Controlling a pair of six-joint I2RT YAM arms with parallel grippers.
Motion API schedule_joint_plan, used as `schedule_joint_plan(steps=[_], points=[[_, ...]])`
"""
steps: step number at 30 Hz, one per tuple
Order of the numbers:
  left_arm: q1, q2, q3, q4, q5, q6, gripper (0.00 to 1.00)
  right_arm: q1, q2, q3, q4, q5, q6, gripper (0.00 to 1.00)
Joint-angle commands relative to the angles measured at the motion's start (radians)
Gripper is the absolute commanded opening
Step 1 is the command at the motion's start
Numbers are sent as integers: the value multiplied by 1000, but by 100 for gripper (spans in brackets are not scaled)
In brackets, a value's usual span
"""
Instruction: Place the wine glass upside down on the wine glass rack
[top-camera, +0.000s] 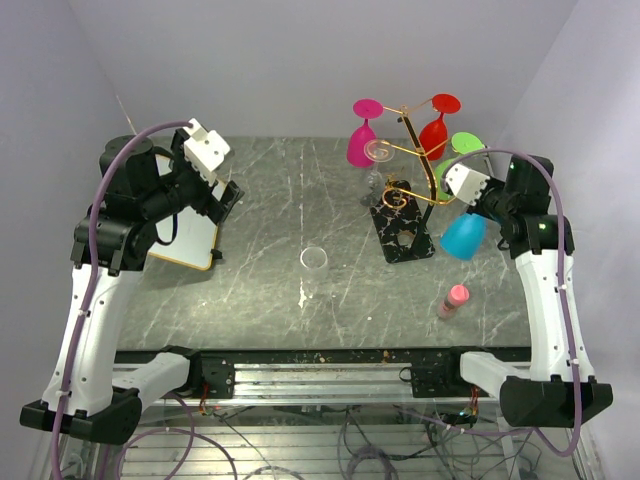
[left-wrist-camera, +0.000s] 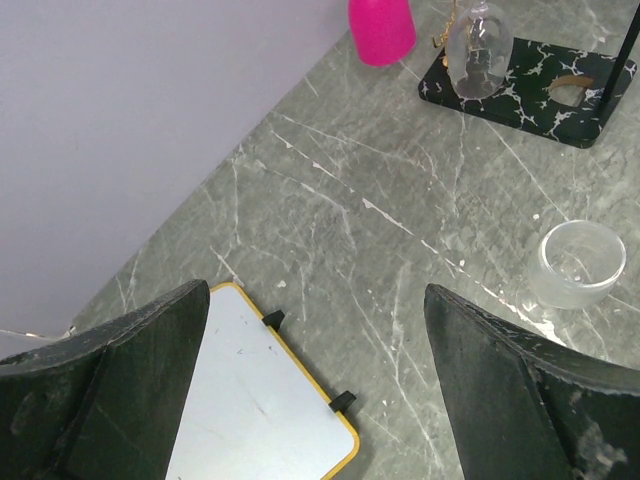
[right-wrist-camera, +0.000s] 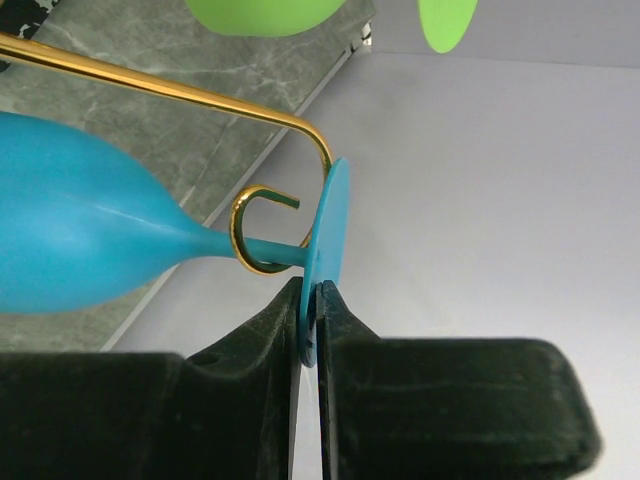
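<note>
The rack is gleaming like polished gold metal wire. The blue glass is looking smooth and matt, like plastic. The worktop is showing grey marbled stone with a dull sheen.

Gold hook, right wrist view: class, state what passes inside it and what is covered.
The blue wine glass has its stem through the gold hook. The right gripper, shut on the foot, hides its lower edge.

You have the small cup near the middle of the table. From it, the wine glass rack stands at two o'clock (other glasses hang on its far arms), the board lies at nine and the bottle at four. The wine glass is at the rack's three o'clock, with its stem inside an arm's hook.
</note>
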Motion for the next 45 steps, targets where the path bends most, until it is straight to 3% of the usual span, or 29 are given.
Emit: schedule_joint_plan(steps=[1, 11, 22, 28, 34, 39, 45], points=[[9, -15, -25, 11, 18, 16, 99, 6, -28, -12, -7, -5, 23, 10], [9, -23, -69, 18, 24, 30, 99, 5, -42, -28, -22, -6, 38, 19], [9, 1, -162, 58, 64, -5, 98, 5, -55, -21, -56, -31, 81, 39], [8, 31, -227, 122, 158, -111, 96, -6, -58, 16, -79, -86, 140, 59], [-1, 98, -260, 170, 244, -235, 91, -34, -53, 121, -123, -195, 213, 67], [-78, 158, -231, 154, 224, -254, 89, -78, -59, 184, -171, -328, 229, 73], [-215, 251, -171, 89, 98, -179, 85, -113, -70, 202, -152, -364, 286, 72]])
